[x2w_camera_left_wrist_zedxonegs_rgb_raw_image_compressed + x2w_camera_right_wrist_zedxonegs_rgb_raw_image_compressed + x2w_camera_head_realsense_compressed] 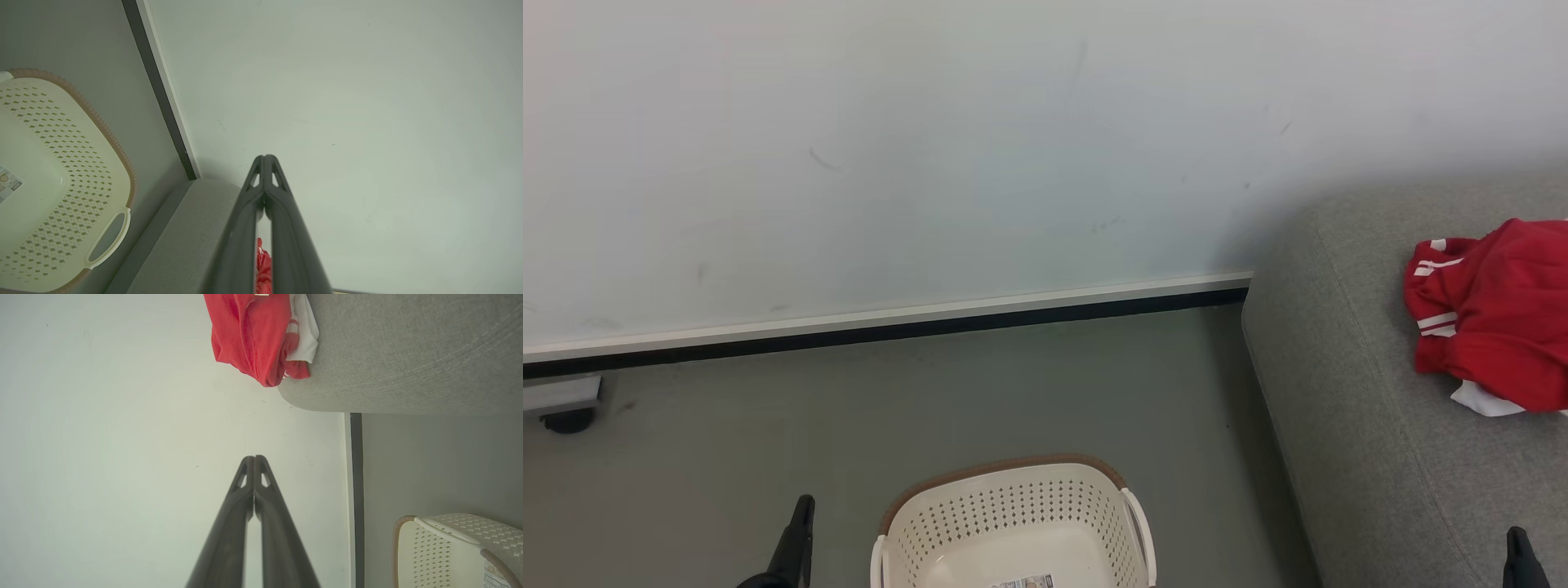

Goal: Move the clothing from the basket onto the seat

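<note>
left claw (264,157): pinched tight | right claw (254,458): pinched tight | red clothing (1494,314) lies on grey seat (1339,392) | basket (1005,467) on floor (727,441)

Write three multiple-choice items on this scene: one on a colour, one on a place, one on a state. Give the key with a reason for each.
1. What colour is the band along the rim of the basket?
A. blue
B. brown
C. black

2. Where does the red clothing lie?
A. inside the basket
B. draped over the basket's handle
C. on the seat

3. How do the fingers of the left gripper stand?
A. closed together with nothing between them
B. spread wide apart
C. clamped on a fold of cloth

Key:
1 B: the head view shows a brown band on the cream rim.
2 C: the red heap rests on the grey upholstery, apart from the basket.
3 A: in the left wrist view the fingertips meet, with nothing gripped between them.
</note>
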